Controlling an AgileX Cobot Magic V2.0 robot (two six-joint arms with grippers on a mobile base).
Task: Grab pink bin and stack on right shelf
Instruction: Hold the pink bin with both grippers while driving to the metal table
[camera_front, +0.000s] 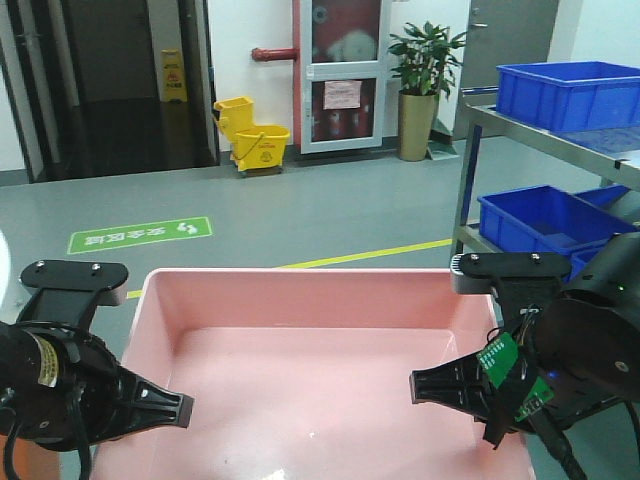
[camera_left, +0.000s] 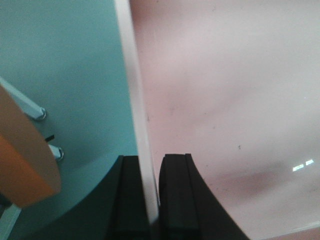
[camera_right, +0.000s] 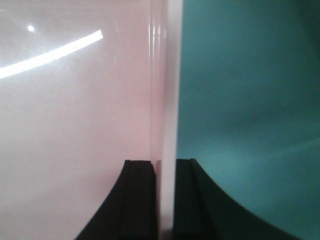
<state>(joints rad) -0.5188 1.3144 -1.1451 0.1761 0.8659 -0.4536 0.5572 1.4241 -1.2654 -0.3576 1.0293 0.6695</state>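
2 side walls of the pink bin (camera_front: 300, 300) are gripped: the left gripper (camera_left: 150, 200) is clamped on the left wall and the right gripper (camera_right: 165, 200) on the right wall, each with 1 finger inside and 1 outside, and the bin is between the arms, left of a metal rack (camera_front: 465, 180) with blue crates (camera_front: 530, 220).

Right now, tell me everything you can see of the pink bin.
The pink bin is a wide, shallow rectangular tub of smooth, glossy pale-pink plastic with sloping walls and a plain rim. It is level, open side up, and empty as far as it shows. The left end effector pinches its left wall, the right end effector its right wall, each with one finger inside and one outside. Its near edge is out of frame; what lies under it cannot be seen.
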